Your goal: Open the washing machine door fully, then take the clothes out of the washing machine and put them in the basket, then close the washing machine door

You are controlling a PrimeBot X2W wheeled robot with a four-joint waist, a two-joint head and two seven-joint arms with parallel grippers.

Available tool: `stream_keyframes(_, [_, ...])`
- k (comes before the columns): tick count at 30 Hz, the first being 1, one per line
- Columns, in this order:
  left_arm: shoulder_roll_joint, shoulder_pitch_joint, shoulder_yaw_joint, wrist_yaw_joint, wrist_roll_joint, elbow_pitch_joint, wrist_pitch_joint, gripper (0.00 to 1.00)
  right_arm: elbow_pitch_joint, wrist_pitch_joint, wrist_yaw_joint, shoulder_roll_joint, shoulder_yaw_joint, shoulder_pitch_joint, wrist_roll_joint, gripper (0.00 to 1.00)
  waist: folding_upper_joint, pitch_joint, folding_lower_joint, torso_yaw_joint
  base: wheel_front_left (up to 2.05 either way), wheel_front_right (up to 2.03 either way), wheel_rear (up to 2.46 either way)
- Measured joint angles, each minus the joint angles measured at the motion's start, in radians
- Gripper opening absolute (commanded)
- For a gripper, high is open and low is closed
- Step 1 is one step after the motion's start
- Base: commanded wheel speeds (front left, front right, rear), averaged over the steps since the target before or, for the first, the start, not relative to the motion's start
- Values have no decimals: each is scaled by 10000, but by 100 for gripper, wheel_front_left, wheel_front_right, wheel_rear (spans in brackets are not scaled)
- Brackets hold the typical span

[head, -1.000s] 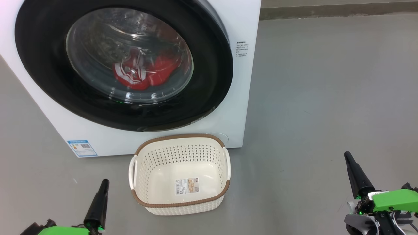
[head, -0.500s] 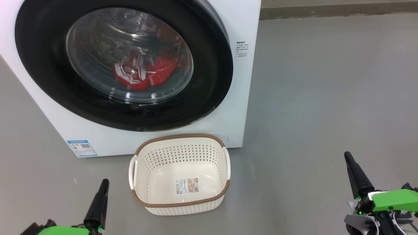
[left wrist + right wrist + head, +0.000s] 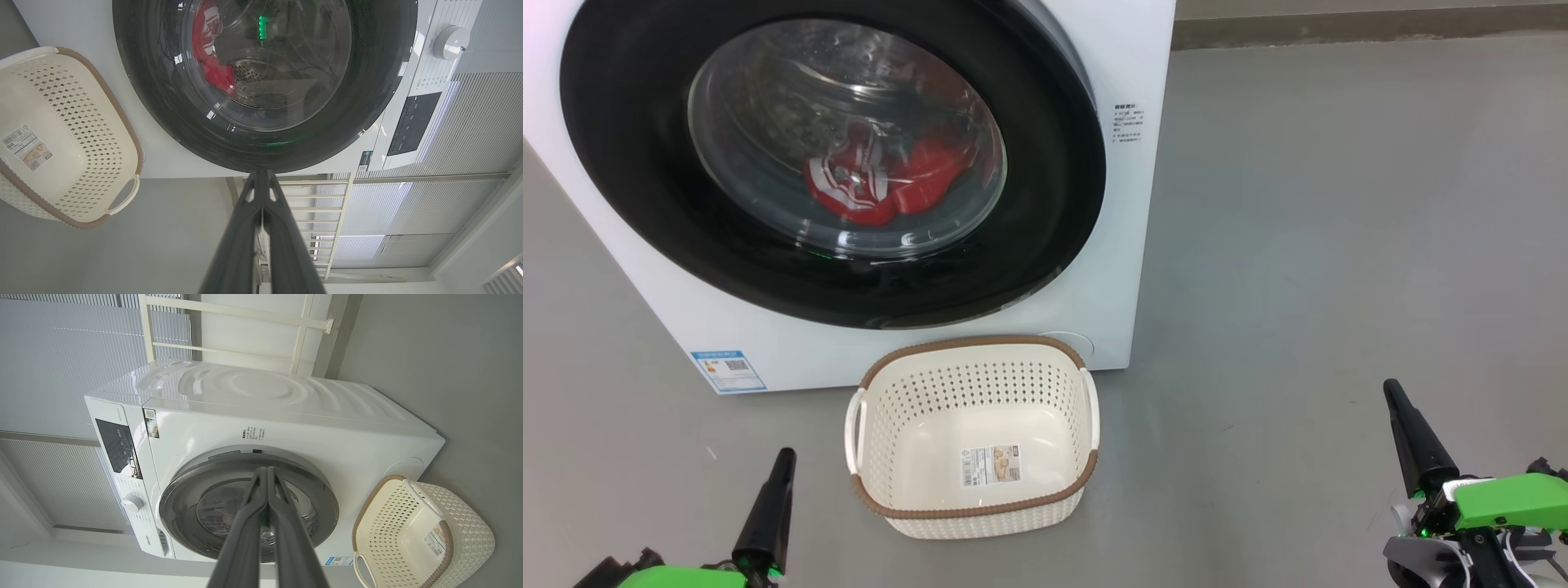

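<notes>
Washing machine door: appears shut, ahead of and above both arms; red clothes behind its glass. Left fingers, right fingers: closed, empty (left seemingly nearer). Basket: floor, just before machine.

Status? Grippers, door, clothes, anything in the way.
Both shut and empty: left gripper, right gripper. Door not swung open; clothes inside. Basket empty, on floor before washing machine, below door.
</notes>
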Motion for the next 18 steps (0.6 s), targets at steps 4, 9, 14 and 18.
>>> stream_keyframes(4, [0, 0, 0, 0, 0, 0, 0, 0, 0, 0, 0, 0, 0, 0, 0, 0, 0, 0, 0, 0, 0, 0, 0])
stream_keyframes(9, [-130, 229, -56, 2, 2, 395, -2, 100, 410, -4, 0, 150, 48, 240, 0, 100, 0, 0, 0, 0, 0, 0, 0])
stream_keyframes(14, [-224, 489, -173, 10, 2, 690, -50, 100, 732, -21, -2, 263, 146, 555, 0, 100, 0, 5, 0, -1, 0, 0, 0])
stream_keyframes(18, [-222, 478, -291, 10, 2, 690, -130, 100, 731, -113, -2, 261, 240, 552, 2, 100, 0, -13, 4, -3, 0, 0, 0])
